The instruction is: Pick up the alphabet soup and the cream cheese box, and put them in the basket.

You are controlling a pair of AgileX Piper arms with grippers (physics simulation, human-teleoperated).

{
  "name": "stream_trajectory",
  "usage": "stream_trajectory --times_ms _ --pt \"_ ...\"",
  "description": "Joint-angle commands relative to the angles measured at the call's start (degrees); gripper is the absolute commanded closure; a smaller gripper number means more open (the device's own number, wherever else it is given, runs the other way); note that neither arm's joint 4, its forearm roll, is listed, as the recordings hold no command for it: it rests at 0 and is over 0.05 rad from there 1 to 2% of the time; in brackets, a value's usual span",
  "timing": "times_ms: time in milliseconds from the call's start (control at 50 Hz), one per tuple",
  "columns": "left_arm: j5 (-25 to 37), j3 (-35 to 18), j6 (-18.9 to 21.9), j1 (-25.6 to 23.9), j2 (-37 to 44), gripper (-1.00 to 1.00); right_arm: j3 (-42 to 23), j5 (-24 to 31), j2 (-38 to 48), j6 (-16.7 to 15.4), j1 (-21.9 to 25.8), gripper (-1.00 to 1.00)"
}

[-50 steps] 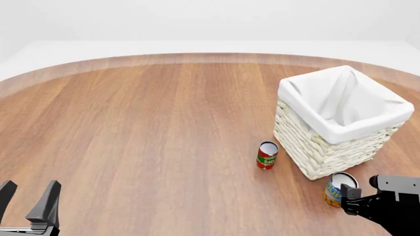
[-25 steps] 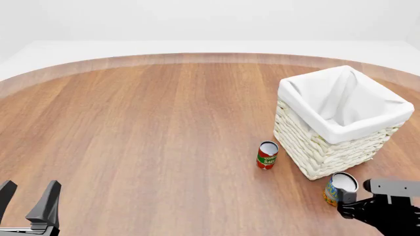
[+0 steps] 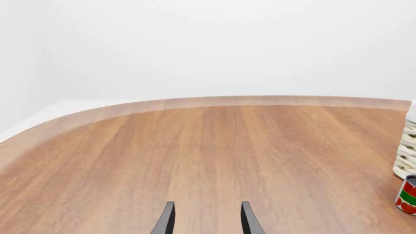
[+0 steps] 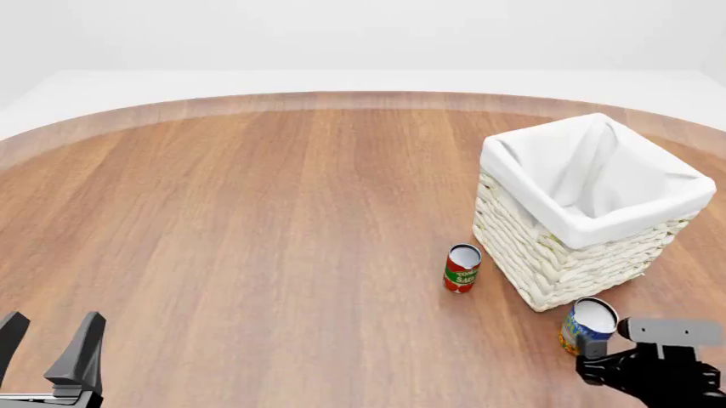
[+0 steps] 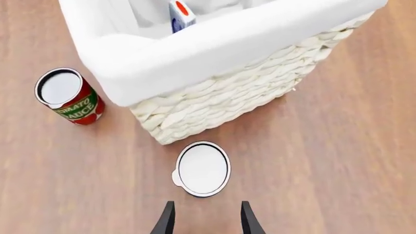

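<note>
A narrow red-and-green can [image 4: 461, 269] stands upright on the worktop [image 4: 261, 221], its silver-white lid facing up. Its red label carries white lettering that reads "TOMATO" in the right wrist view [image 5: 68, 96], with a green band around the middle. The left wrist view catches only part of the can [image 3: 408, 196] at the picture's edge. The worktop is brown wood with the grain running away from the near side, and its far edge curves in a wide arc with a paler rim. Beyond that edge from the can lies a plain white surround [image 4: 363, 42].
</note>
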Motion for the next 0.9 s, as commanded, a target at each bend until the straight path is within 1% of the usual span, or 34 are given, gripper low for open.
stream_trajectory --times_ms 20,80,100,120,140,160,200,300,320,340,440,480,520,560,600,640,660,720,760,780,820,860,880,900 --pt "0.0 0.0 0.0 0.0 0.0 -1.0 1.5 -6.1 5.3 -0.3 0.3 -1.0" --pt "0.0 0.0 0.0 0.0 0.0 -1.0 1.9 -8.4 7.6 -0.4 0.3 -1.0" --pt "0.0 0.0 0.0 0.0 0.0 -1.0 0.8 -5.6 5.9 -0.3 0.3 -1.0" --pt "0.0 0.0 0.0 0.0 0.0 -1.0 0.8 -5.4 5.7 -0.3 0.3 -1.0" --pt "0.0 0.0 0.0 0.0 0.0 -1.0 1.6 -8.3 7.9 -0.4 0.4 -1.0" --pt "0.0 0.0 0.0 0.0 0.0 -1.0 0.8 -6.6 7.0 -0.5 0.3 -1.0" --pt "0.0 0.0 0.0 0.0 0.0 -1.0 0.4 -6.1 6.9 -0.4 0.3 -1.0" --pt "0.0 0.0 0.0 0.0 0.0 -1.0 0.4 -7.0 8.0 -0.5 0.4 -1.0" --pt "0.0 0.0 0.0 0.0 0.0 -1.0 1.1 -9.4 9.6 -0.5 0.4 -1.0" --pt "0.0 0.0 0.0 0.0 0.0 -1.0 1.3 -10.5 10.5 -0.6 0.4 -1.0" --pt "0.0 0.0 0.0 0.0 0.0 -1.0 1.2 -11.9 12.2 -0.8 0.3 -1.0" --pt "0.0 0.0 0.0 0.0 0.0 -1.0 -0.1 -8.7 10.3 -0.9 0.1 -1.0" --pt "0.0 0.0 0.0 0.0 0.0 -1.0 0.3 -10.3 11.6 -0.9 0.1 -1.0" --pt "0.0 0.0 0.0 0.0 0.0 -1.0 -0.6 -8.1 10.3 -0.9 0.1 -1.0" --pt "0.0 0.0 0.0 0.0 0.0 -1.0 -0.9 -7.5 9.9 -1.0 0.1 -1.0" --pt "0.0 0.0 0.0 0.0 0.0 -1.0 -1.0 -7.9 10.3 -1.0 0.0 -1.0" --pt "0.0 0.0 0.0 0.0 0.0 -1.0 -0.3 -10.4 12.2 -0.9 0.0 -1.0" --pt "0.0 0.0 0.0 0.0 0.0 -1.0 0.2 -12.1 13.5 -1.0 0.2 -1.0" --pt "0.0 0.0 0.0 0.0 0.0 -1.0 -1.1 -8.6 11.3 -0.9 0.1 -1.0" --pt "0.0 0.0 0.0 0.0 0.0 -1.0 -0.7 -10.4 12.5 -0.8 0.1 -1.0" --pt "0.0 0.0 0.0 0.0 0.0 -1.0 -0.6 -11.6 13.7 -0.9 0.1 -1.0" --pt "0.0 0.0 0.0 0.0 0.0 -1.0 -1.6 -8.5 11.6 -0.9 0.2 -1.0" --pt "0.0 0.0 0.0 0.0 0.0 -1.0 -1.8 -8.0 11.3 -0.8 0.2 -1.0" --pt "0.0 0.0 0.0 0.0 0.0 -1.0 -1.1 -11.0 13.7 -0.8 0.2 -1.0"
